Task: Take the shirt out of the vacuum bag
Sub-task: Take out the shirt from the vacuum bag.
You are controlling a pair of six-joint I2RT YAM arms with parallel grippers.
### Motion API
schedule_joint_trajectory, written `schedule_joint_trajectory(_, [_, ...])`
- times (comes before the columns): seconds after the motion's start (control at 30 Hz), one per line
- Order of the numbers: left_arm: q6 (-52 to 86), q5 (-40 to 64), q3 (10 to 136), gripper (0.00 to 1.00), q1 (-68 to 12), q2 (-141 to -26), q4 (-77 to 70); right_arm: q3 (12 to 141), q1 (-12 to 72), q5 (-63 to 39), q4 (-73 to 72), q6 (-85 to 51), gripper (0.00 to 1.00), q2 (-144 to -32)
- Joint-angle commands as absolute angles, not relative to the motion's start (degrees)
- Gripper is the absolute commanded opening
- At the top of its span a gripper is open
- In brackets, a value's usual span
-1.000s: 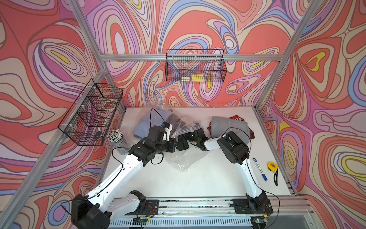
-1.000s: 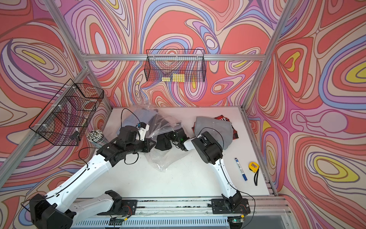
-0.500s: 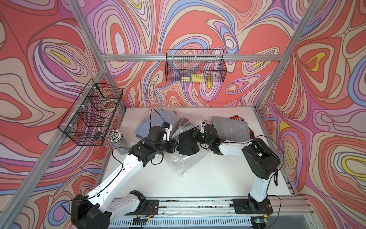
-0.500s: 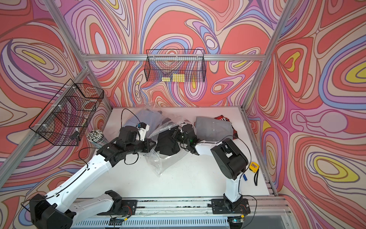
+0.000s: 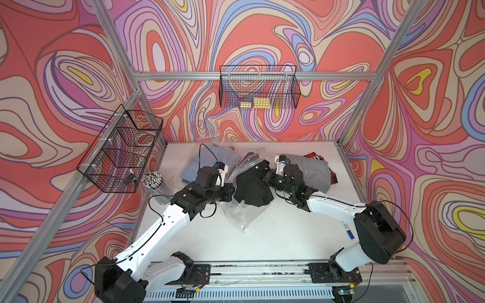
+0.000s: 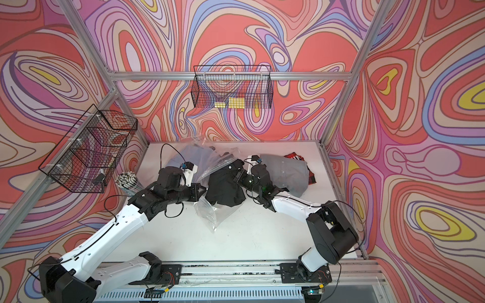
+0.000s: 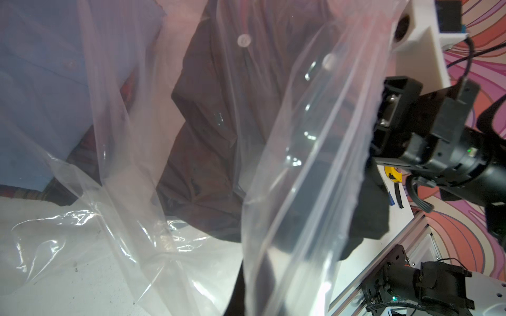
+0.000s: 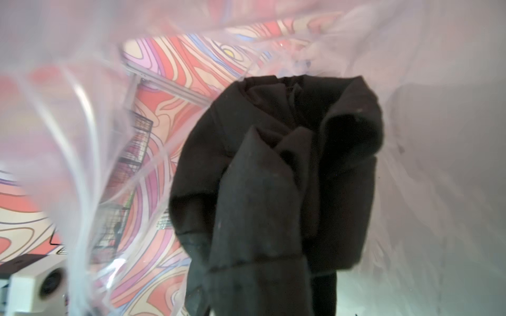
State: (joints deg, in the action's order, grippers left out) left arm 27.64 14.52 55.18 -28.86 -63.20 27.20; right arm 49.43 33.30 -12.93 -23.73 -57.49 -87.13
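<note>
The black shirt (image 5: 252,185) (image 6: 223,187) hangs bunched at the mouth of the crinkly clear vacuum bag (image 5: 236,213) (image 6: 210,212) in both top views. My right gripper (image 5: 265,176) (image 6: 237,179) is shut on the shirt's upper right part. In the right wrist view the shirt (image 8: 273,177) fills the middle, with bag film (image 8: 68,136) round it. My left gripper (image 5: 231,190) (image 6: 201,190) is shut on the bag's edge left of the shirt. In the left wrist view the bag's zip-seal strip (image 7: 301,164) runs into that gripper (image 7: 254,303), and the shirt (image 7: 213,136) shows behind the film.
A blue-grey garment (image 5: 202,162) lies behind the left gripper. Folded grey clothing (image 5: 316,171) on a red plaid piece (image 5: 315,157) sits at the back right. A jar of white sticks (image 5: 153,181) stands at the left edge. A marker (image 5: 347,232) lies right.
The right arm's elbow has swung out to the right and toward the front. More of the black shirt now shows outside the bag. The left arm has held still.
</note>
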Motion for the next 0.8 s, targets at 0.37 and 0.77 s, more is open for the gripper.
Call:
schedule_joint_trajectory(0.37, [26.94,13.64,54.93,0.00,-28.35,-63.00,27.96,46.50,32.52,-12.47,-20.10,-57.97,0.00,-71.82])
schedule_joint_trajectory(0.77, [27.16,13.71,54.93,0.00,-27.87,-63.02,27.95,46.56,32.52,-9.02,-8.16,-56.69,0.00,-56.73])
